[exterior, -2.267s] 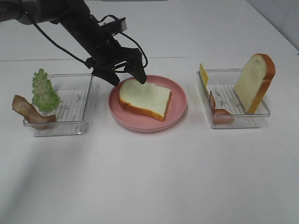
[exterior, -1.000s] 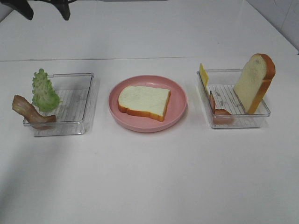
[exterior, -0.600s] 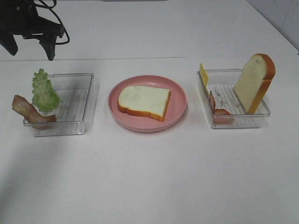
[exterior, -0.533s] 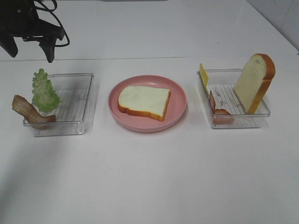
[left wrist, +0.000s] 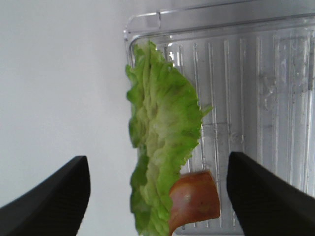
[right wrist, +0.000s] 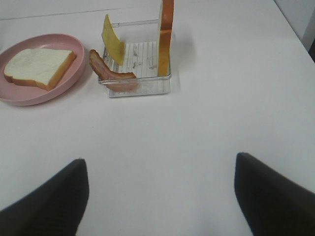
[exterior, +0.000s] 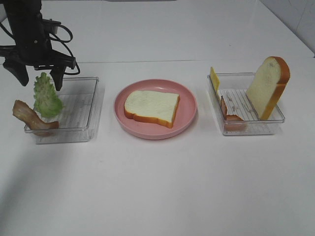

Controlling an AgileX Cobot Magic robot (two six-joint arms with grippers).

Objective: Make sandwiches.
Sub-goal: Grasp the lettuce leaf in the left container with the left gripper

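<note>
The whole table (exterior: pixel 157 196) is viewed steeply downward from high at its front. The lettuce (left wrist: pixel 160 147) and left tray (left wrist: pixel 256 98) are seen closely from directly above by the left wrist camera; the right tray (right wrist: pixel 152 84) and pink plate (right wrist: pixel 29 97), obliquely from farther off, by the right. All four are shared with the high view.

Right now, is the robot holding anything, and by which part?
Nothing. The left end effector hangs open over the lettuce, not gripping it; the right end effector is open too.
</note>
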